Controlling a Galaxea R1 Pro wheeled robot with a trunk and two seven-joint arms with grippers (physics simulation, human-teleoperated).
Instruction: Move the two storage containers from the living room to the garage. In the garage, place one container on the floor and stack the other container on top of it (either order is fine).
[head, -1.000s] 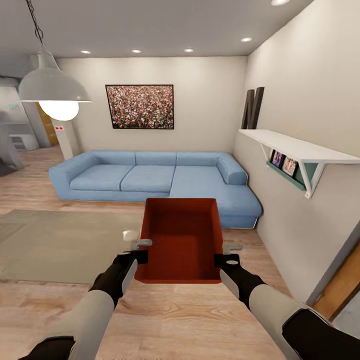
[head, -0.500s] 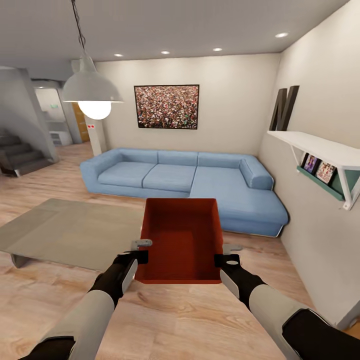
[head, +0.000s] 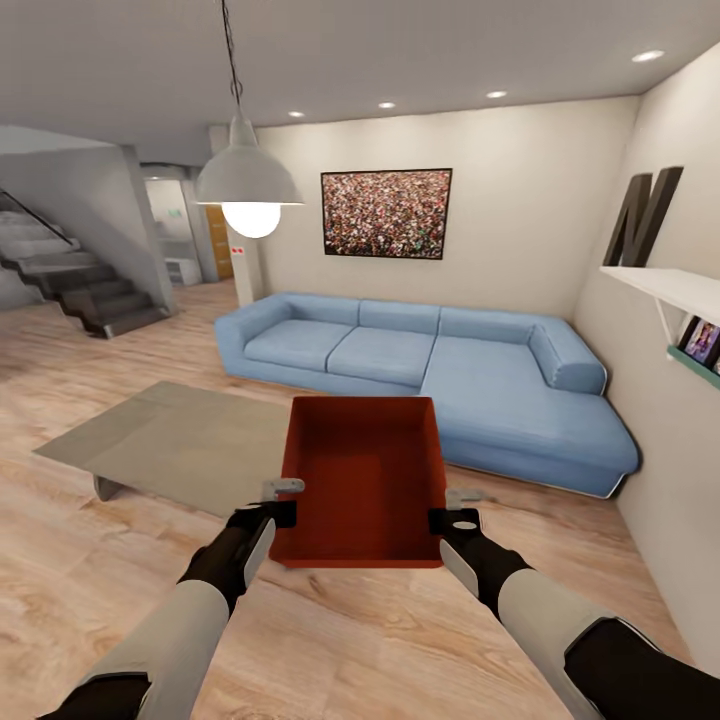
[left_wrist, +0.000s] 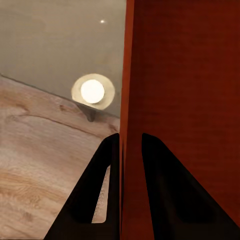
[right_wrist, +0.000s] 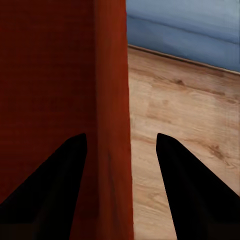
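Note:
I hold one orange-red storage container (head: 362, 480) level in front of me, open top up and empty, above the living room's wood planks. My left gripper (head: 280, 510) is at its left wall. In the left wrist view the left gripper (left_wrist: 131, 136) is shut on that thin wall of the container (left_wrist: 185, 100). My right gripper (head: 452, 518) is at the right wall. In the right wrist view the right gripper (right_wrist: 121, 136) straddles the wall of the container (right_wrist: 50, 75) with its fingers apart and a gap on the outer side.
A blue sectional sofa (head: 450, 370) stands ahead along the back wall. A low grey coffee table stands ahead to the left. A pendant lamp (head: 248, 190) hangs ahead on the left and stairs (head: 90, 290) rise at far left. A white wall shelf (head: 670, 290) juts out at the right.
The camera has swung left, so the sofa, coffee table and shelf slid right in view and the stairs appeared. The container and both grippers keep the same pose relative to me.

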